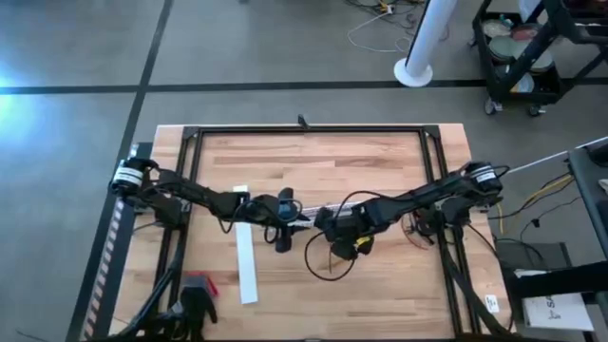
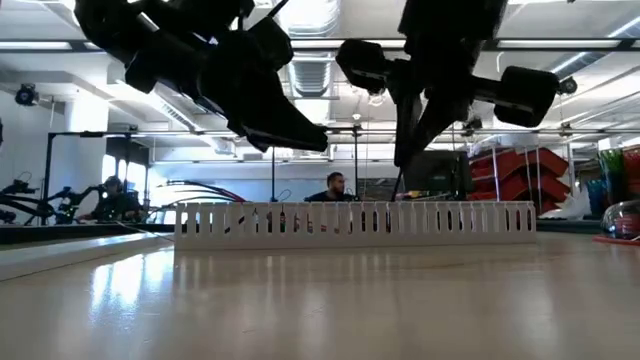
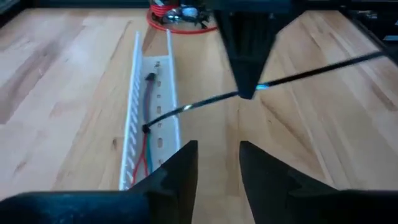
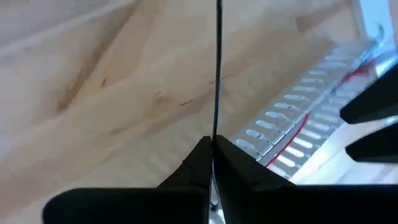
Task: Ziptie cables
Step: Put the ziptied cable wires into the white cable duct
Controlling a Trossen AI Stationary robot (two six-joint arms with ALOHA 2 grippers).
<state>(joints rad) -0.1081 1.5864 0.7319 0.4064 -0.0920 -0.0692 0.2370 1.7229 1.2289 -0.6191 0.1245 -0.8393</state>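
Note:
A white slotted duct [image 3: 155,112] lies on the table's middle, standing on its base in the low view [image 2: 355,220]. The cables [image 3: 148,99], pinkish-red, green and dark wires, lie inside it. A thin black zip tie [image 3: 199,106] comes from around the cables inside the duct and rises slanting to my right gripper [image 4: 213,142], which is shut on it above the table beside the duct. My left gripper [image 3: 217,146] hovers open at the duct's other side [image 1: 293,220], with nothing between its fingers. My right gripper pinches the black zip tie [image 4: 216,127] between its two fingertips [image 3: 247,87], partway along the tie. The fingers point down and lie across it. One end stays around the cables inside the duct; the free end [image 3: 348,62] sticks out past the fingers, clear of the table.
A long white flat strip [image 1: 247,266] lies near the left arm, toward the near edge. A red and black tool [image 1: 198,287] sits at the near left. A coil of red wire [image 3: 180,15] lies beyond the duct's end. A black frame [image 1: 304,128] borders the table.

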